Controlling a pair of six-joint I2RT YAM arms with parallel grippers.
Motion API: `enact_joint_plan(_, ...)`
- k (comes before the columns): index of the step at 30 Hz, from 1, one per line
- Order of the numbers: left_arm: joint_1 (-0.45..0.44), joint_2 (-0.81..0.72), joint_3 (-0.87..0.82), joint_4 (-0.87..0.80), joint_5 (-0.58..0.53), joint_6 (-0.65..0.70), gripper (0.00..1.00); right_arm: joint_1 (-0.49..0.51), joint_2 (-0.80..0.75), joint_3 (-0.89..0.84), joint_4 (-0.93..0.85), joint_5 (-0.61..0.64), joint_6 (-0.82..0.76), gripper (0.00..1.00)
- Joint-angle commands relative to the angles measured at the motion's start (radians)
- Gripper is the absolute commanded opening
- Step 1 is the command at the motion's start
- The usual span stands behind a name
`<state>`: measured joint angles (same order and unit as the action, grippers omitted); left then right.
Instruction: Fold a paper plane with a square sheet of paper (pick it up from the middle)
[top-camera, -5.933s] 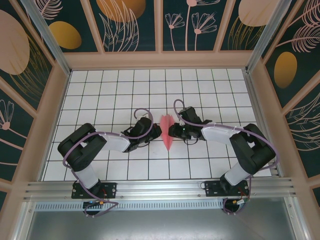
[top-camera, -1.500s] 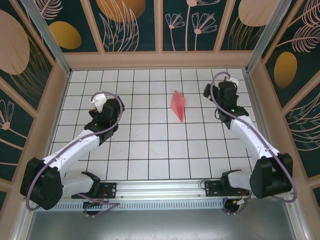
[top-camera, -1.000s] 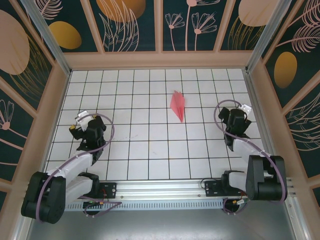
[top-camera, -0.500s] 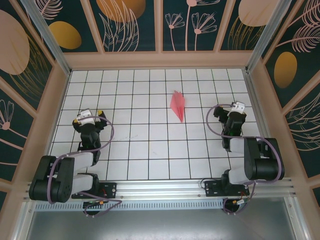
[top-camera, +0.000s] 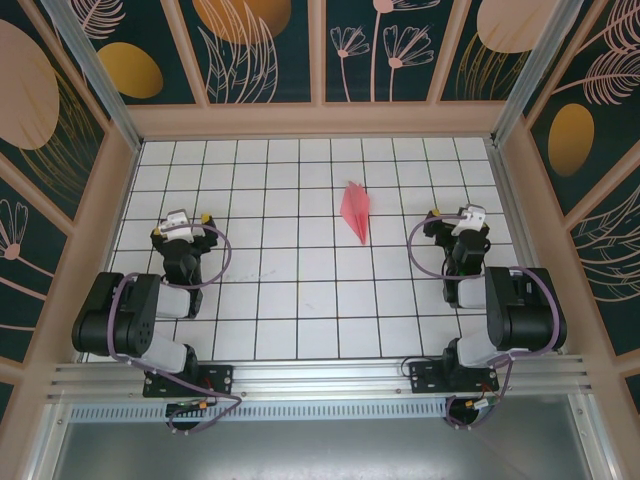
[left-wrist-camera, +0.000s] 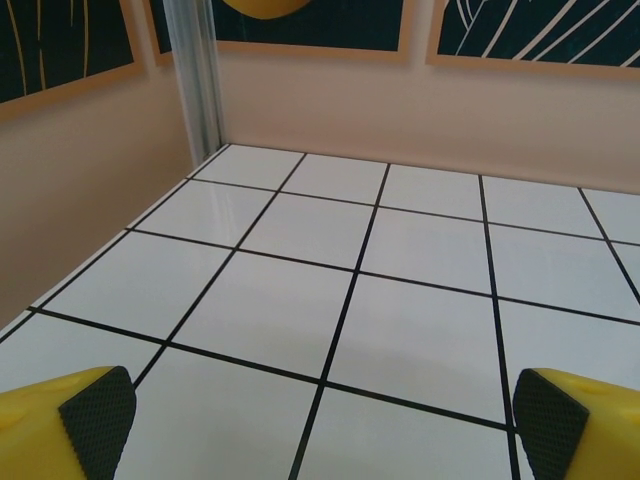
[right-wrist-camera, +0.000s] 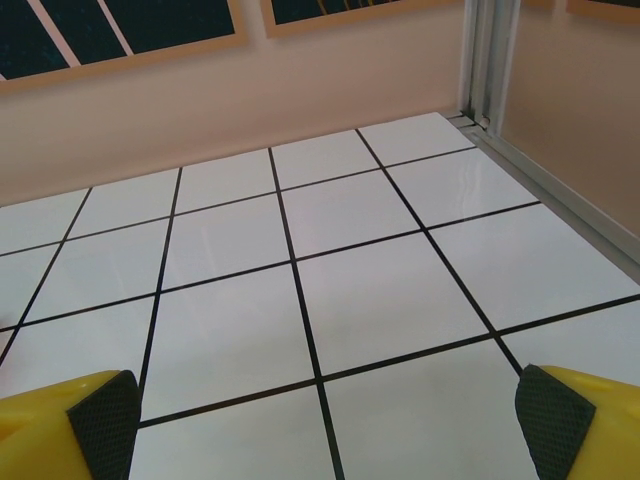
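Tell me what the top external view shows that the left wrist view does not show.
Top external view: the pink paper plane lying on the table, touched by nothing, and the right end effector, open. Left wrist view: a close look at the black ribbed pads of the left end effector, which stand wide apart with nothing between them. Both: the white tiled table with black lines and the peach walls.

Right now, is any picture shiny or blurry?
Top view: sharp and evenly lit, the small salmon-pink folded paper plane casting hardly any shadow. Left wrist view: soft sheen on the white grid-tiled table towards the far wall. Right wrist view: brighter glare on tiles near the right corner; nothing blurry.
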<state>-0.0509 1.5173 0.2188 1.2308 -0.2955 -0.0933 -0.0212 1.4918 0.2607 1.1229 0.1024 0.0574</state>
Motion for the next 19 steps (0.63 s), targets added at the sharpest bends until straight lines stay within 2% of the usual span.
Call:
enact_joint_plan(1, 0.013, 0.015, 0.003, 0.09, 0.018, -0.002, 0.99, -0.01, 0.014, -0.006, 0.057, -0.024, -0.008, 0.99)
enact_joint_plan(18, 0.013, 0.011, 0.001, 0.089, 0.016, 0.001, 0.98, -0.01, 0.014, -0.008, 0.059, -0.025, -0.008, 0.99)
enact_joint_plan(19, 0.013, 0.011, 0.001, 0.087, 0.017, 0.001, 0.99, -0.01, 0.019, -0.011, 0.069, -0.057, -0.019, 0.99)
